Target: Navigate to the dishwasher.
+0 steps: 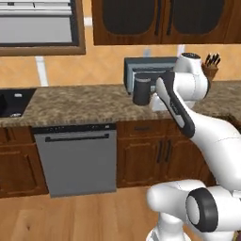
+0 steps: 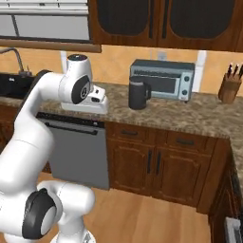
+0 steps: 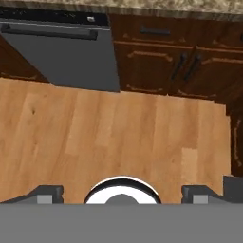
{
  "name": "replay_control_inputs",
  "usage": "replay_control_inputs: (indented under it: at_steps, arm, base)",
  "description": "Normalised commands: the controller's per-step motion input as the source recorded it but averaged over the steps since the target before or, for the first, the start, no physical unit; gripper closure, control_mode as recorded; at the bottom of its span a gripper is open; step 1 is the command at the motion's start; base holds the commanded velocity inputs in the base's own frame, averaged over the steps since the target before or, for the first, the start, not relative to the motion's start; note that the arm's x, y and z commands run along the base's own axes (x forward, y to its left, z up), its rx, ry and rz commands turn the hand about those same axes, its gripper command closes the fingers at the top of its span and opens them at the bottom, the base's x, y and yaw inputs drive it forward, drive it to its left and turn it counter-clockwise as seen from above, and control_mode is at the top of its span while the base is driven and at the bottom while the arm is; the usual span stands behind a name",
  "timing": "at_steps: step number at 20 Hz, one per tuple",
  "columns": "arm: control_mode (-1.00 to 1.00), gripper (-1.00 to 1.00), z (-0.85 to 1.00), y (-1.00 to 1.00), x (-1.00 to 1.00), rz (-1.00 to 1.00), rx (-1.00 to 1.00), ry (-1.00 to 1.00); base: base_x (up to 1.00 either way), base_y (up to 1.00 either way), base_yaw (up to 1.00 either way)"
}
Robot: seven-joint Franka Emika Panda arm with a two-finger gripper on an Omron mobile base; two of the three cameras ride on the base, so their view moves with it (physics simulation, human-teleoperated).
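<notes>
The dishwasher (image 1: 75,160) is a flat grey panel with a dark top strip and a thin bar handle, set under the granite counter left of centre. In the right base view the dishwasher (image 2: 78,152) stands partly behind my white arm. In the hand view the dishwasher (image 3: 66,52) lies at the upper left, beyond a stretch of wooden floor. My gripper (image 3: 123,193) hangs over the floor in front of the cabinets, its two fingertips (image 3: 47,192) set wide apart with nothing between them. It is open.
On the counter (image 1: 70,101) stand a grey toaster oven (image 2: 163,78), a dark mug (image 2: 137,94) and a knife block (image 2: 230,85). A black sink (image 1: 14,101) lies at the left. Brown cabinet doors (image 1: 160,153) flank the dishwasher. Wooden floor (image 3: 118,137) spreads in front.
</notes>
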Motion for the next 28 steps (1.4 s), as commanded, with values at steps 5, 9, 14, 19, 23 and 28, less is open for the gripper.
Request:
replay_control_inputs:
  at_steps: [5,9,14,19,23,28]
  arm:
    - [1.0,-1.0,0.0,0.0,0.0,0.0,0.0,0.0]
    - [1.0,-1.0,0.0,0.0,0.0,0.0,0.0,0.0]
    - [1.0,-1.0,0.0,0.0,0.0,0.0,0.0,0.0]
    - [1.0,-1.0,0.0,0.0,0.0,0.0,0.0,0.0]
    - [1.0,-1.0,0.0,0.0,0.0,0.0,0.0,0.0]
    - [1.0,-1.0,0.0,0.0,0.0,0.0,0.0,0.0]
  base:
    - [1.0,0.96,0.26]
    - [1.0,0.76,-0.02]
    - [0.98,0.81,-0.28]
    - [1.0,0.42,-0.31]
    - [0.78,0.03,-0.27]
    - [0.71,0.0,-0.18]
